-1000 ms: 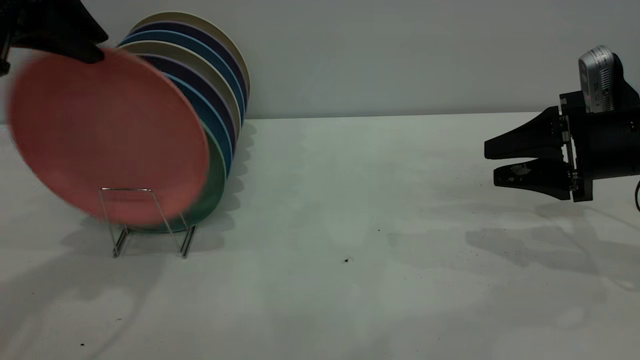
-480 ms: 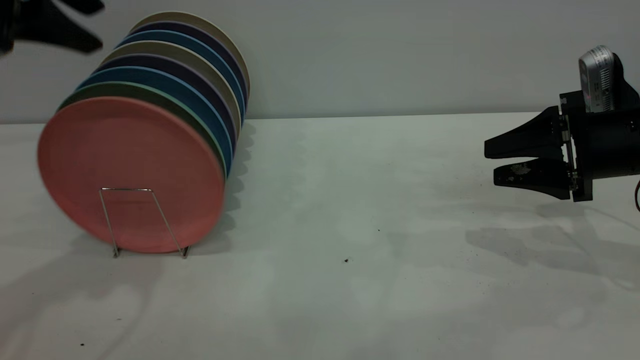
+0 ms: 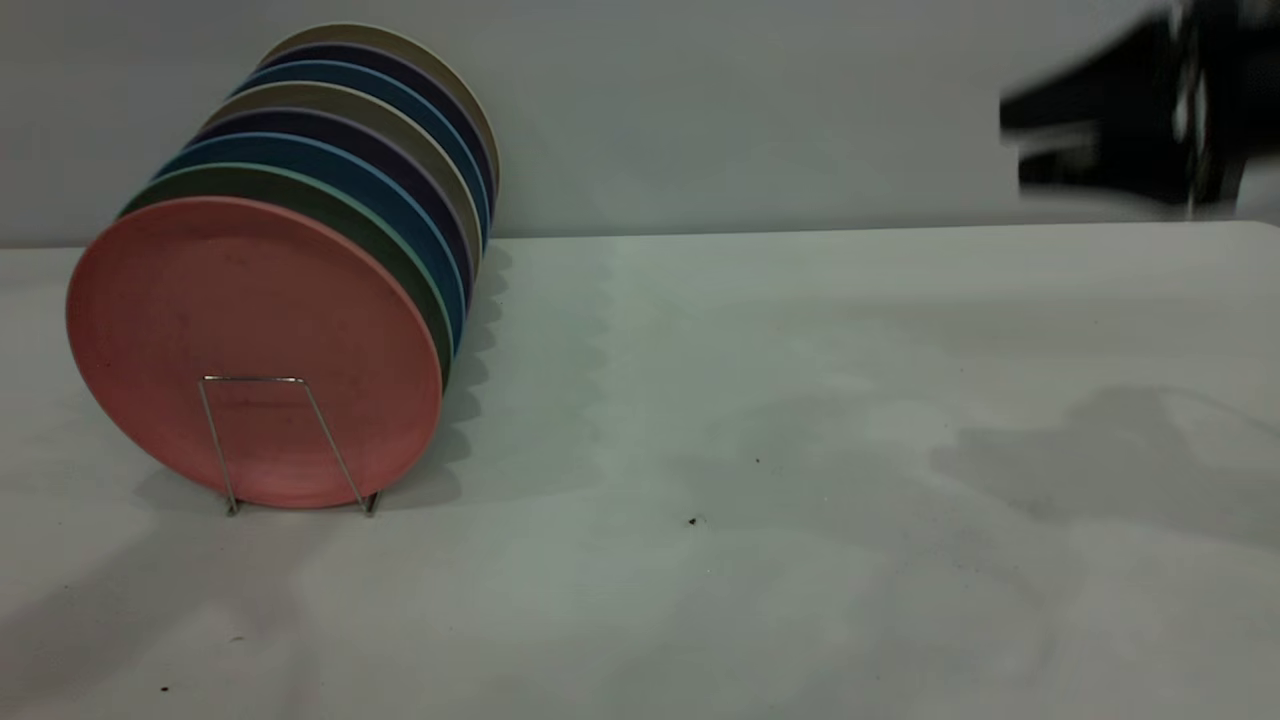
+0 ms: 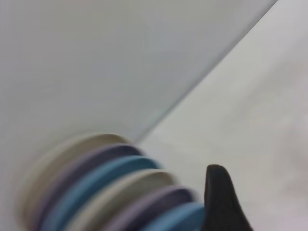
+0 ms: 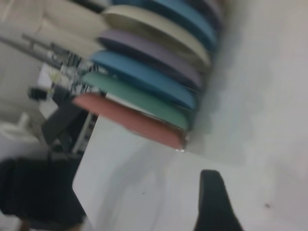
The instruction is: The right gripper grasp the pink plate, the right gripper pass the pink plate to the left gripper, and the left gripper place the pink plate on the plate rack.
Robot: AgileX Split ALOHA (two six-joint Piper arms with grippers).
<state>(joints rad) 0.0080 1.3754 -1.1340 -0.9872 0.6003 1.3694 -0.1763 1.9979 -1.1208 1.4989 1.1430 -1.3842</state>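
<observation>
The pink plate [image 3: 250, 350] stands on edge at the front of the plate rack [image 3: 285, 440], behind the rack's front wire loop, leaning back on a green plate [image 3: 400, 260]. In the right wrist view it [image 5: 130, 120] shows edge-on at the end of the row. Nothing holds it. My right gripper [image 3: 1012, 145] is high at the far right, blurred, open and empty. My left gripper is out of the exterior view; its wrist view shows one black part of it [image 4: 219, 202] above the back plates, with the pink plate out of that view.
Behind the pink plate the rack holds several plates: green, blue [image 3: 330, 170], purple and cream [image 3: 400, 50]. The white table [image 3: 750, 450] runs right from the rack, with a grey wall behind it. Beyond the table's left edge, the right wrist view shows dark equipment [image 5: 57, 130].
The left gripper let go of the pink plate and moved out of view up-left. The plate settled upright on the rack. The right gripper rose higher.
</observation>
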